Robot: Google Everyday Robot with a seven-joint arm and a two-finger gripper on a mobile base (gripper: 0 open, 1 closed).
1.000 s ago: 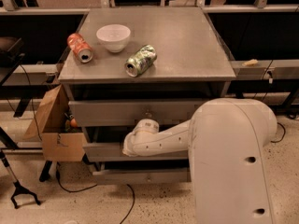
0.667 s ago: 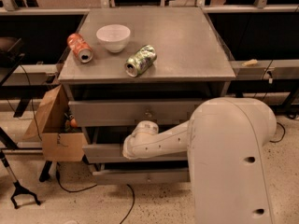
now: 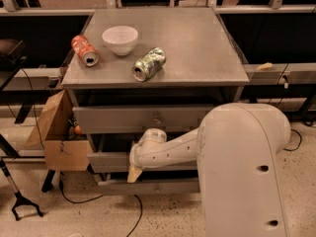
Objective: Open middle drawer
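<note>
The grey cabinet has three stacked drawers. The middle drawer [image 3: 111,161] has a plain grey front, and its centre and knob are hidden behind my arm. My white arm reaches in from the right across this drawer's front. The gripper [image 3: 133,174] hangs at the drawer's lower edge, left of centre, with a tan fingertip pointing down. The taller top drawer [image 3: 118,120] shows its small round knob [image 3: 157,118]. The slim bottom drawer [image 3: 148,186] sits just below the gripper.
On the cabinet top [image 3: 197,48] stand a white bowl [image 3: 120,39], a red can [image 3: 84,50] on its side and a green can [image 3: 148,63] on its side. An open cardboard box [image 3: 57,132] stands on the floor at the left. A black stand [image 3: 22,206] and cables lie at the lower left.
</note>
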